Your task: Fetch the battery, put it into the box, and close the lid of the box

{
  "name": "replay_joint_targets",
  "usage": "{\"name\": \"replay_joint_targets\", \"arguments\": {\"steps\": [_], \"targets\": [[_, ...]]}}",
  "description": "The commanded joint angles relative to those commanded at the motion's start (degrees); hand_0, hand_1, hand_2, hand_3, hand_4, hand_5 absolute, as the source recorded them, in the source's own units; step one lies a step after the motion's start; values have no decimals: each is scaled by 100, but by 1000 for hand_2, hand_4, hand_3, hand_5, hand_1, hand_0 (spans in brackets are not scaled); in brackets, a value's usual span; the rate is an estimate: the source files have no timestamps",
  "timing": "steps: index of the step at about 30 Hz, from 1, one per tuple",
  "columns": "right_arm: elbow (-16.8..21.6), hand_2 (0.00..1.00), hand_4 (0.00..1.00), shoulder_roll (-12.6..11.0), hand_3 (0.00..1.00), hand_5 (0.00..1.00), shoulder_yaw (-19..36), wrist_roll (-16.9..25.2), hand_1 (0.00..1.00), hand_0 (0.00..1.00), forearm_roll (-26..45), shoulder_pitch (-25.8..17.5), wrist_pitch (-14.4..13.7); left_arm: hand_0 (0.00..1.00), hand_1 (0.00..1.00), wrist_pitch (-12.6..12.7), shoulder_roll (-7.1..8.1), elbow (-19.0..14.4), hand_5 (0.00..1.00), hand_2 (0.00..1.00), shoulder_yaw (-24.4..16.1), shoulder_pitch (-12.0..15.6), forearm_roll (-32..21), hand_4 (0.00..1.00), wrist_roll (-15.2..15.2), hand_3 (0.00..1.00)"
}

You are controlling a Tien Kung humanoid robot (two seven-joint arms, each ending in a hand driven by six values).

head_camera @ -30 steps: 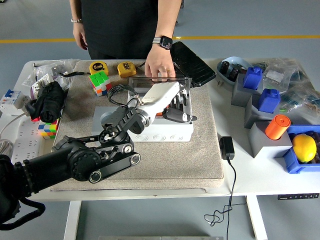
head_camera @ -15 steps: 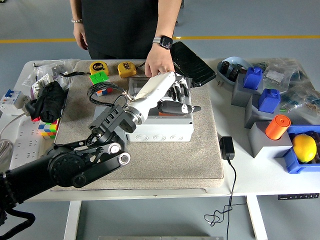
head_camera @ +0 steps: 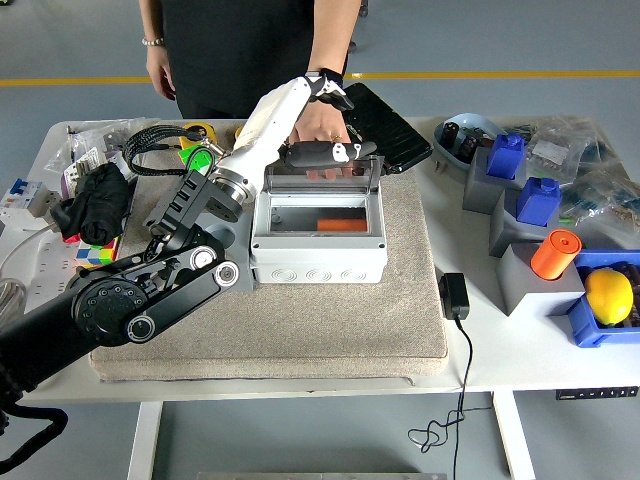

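Moved since the earlier frames: left hand, then low over the box's opening, now raised to the far rim, behind the upright lid. Item, battery: orange, lying flat on the floor of the grey box, toward the near wall; appears already placed. Item, lid: clear, hinged at the far side, standing roughly upright, not yet closed. Item, left hand: white back, dark fingers loosely extended over the lid's top edge, holding nothing; whether they touch the lid cannot be told. Item, person's hand: at the far side with a wristwatch, just behind the robot's hand and partly hidden by it, apparently resting near the hinge. Item, right arm: not in view. Surroundings: beige mat under the box; black case far right of it; puzzle cubes and a tape measure to the far left; blue and grey bins with an orange cylinder and a lemon at right. Risks, as judged: fingers slipping off the thin lid edge; lid swinging down unevenly and not latching; box sliding on the mat under a forward push; contact with the person's hand close behind; lid catching the battery if it sits proud.
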Motion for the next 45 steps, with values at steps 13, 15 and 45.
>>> {"name": "replay_joint_targets", "arguments": {"steps": [13,15,45], "targets": [[4,556,914,-11,552,432,11,-4,596,589,1,6,0,730,713,-883,14,257,509,702,294,-175,171,998,839,659],[1,556,914,-13,552,432,4,-6,596,589,2,2,1,730,713,-978,24,194,509,702,293,-181,195,998,941,659],[70,556,914,-16,552,432,67,-11,596,590,-80,-4,-3,497,576,-1685,184,-752,564,637,397,232,-246,984,1429,649]]}}
